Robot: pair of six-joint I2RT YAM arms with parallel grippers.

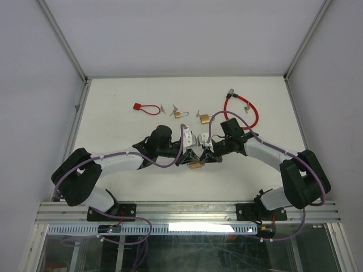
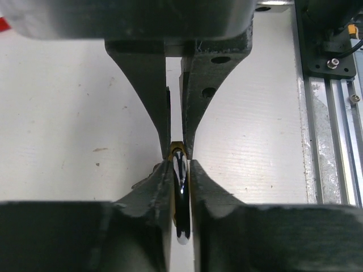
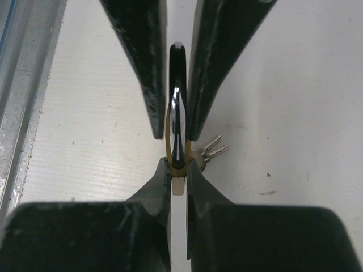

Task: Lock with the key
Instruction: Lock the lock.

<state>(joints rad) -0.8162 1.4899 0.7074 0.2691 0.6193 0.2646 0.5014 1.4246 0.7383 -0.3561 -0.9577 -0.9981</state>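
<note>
Padlock [image 1: 196, 165] brassy; shackle [image 3: 177, 107] glossy metal; table [image 3: 283, 85] matt, perhaps painted.

A small brass padlock [image 1: 197, 165] with a chrome shackle [image 3: 177, 107] is held edge-on in the air near the centre of the bench [image 1: 122, 127]. It is pinched by the right end effector, while the left end effector [image 2: 180, 165] opens to let go. 2 silver keys [image 3: 212, 150] splay out at its 4 o'clock in the right wrist view.

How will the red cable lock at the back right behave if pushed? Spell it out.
The red cable lock lies in a loose curve, so it probably flexes and swings rather than sliding whole. Its metal end likely weighs more and drags behind.
</note>
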